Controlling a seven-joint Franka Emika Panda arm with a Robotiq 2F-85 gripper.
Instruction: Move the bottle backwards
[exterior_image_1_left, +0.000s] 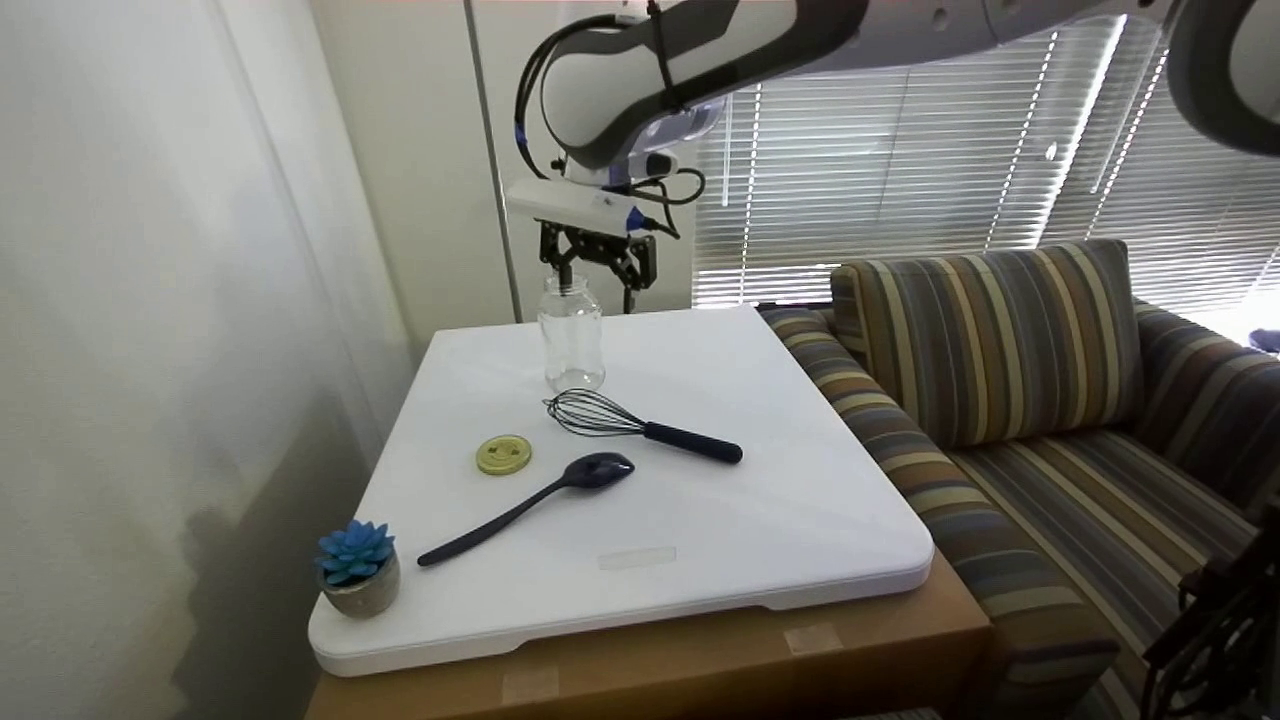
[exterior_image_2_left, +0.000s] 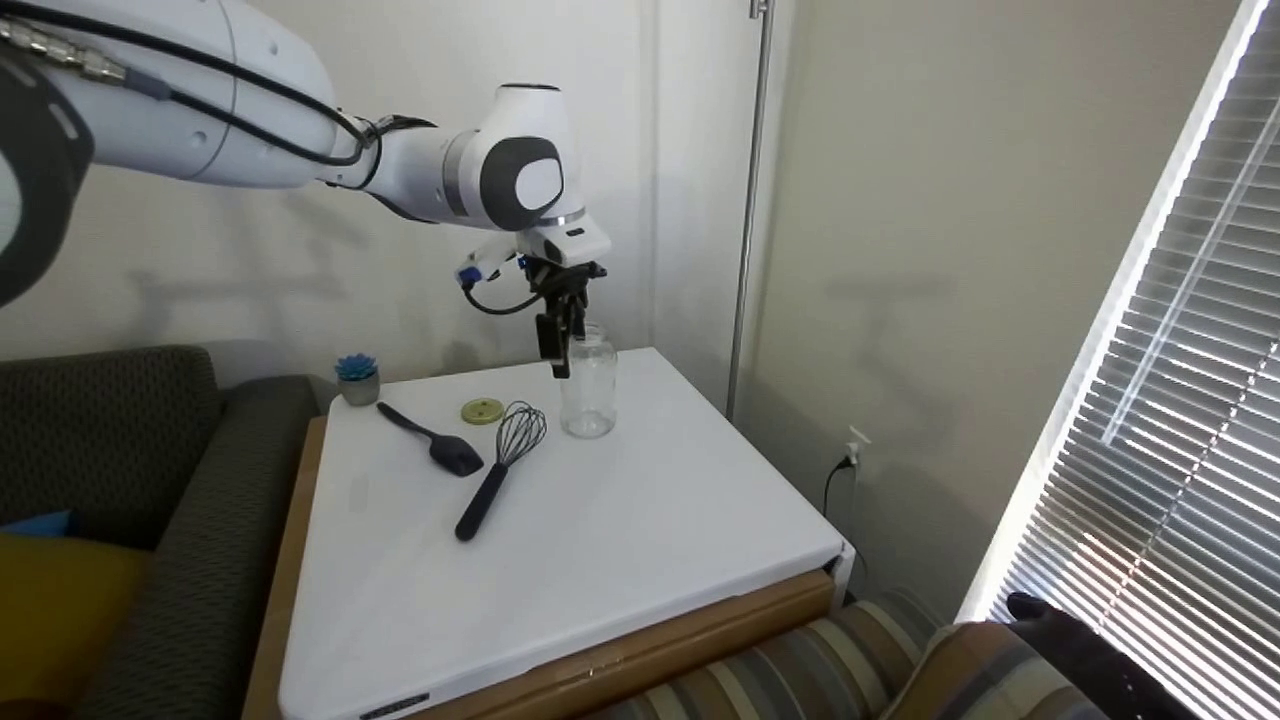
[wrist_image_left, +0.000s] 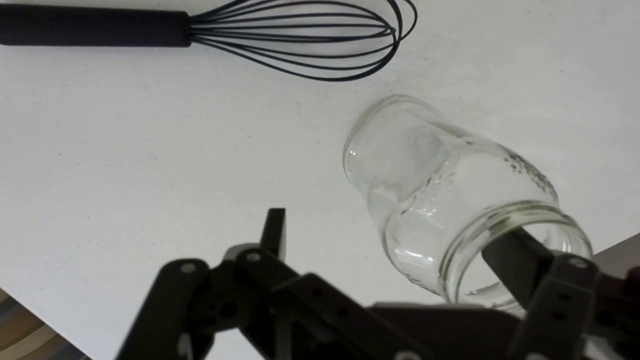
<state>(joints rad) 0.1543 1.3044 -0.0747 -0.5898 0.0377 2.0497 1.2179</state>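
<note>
In an exterior view the clear bottle (exterior_image_1_left: 572, 345) stands upright, toward 11 o'clock on the tabletop (exterior_image_1_left: 780, 525); from it, the whisk (exterior_image_1_left: 668, 436) lies at 5 o'clock, the yellow disc (exterior_image_1_left: 503, 455) at 7, the dark spoon (exterior_image_1_left: 590, 472) nearer 6. The pincer (exterior_image_1_left: 597, 294) is spread apart: in the wrist view one finger (wrist_image_left: 517, 262) sits inside the bottle's mouth, the other outside at 9 o'clock.

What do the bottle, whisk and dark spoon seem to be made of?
Bottle: likely clear, glossy glass; see-through with sharp highlights, though hard plastic remains possible.
Whisk: handle probably matte plastic, showing no bright glare; thin dark wires, perhaps coated metal.
Dark spoon: evenly dark and smooth-looking, suggesting plastic; painted metal can't be excluded.
</note>
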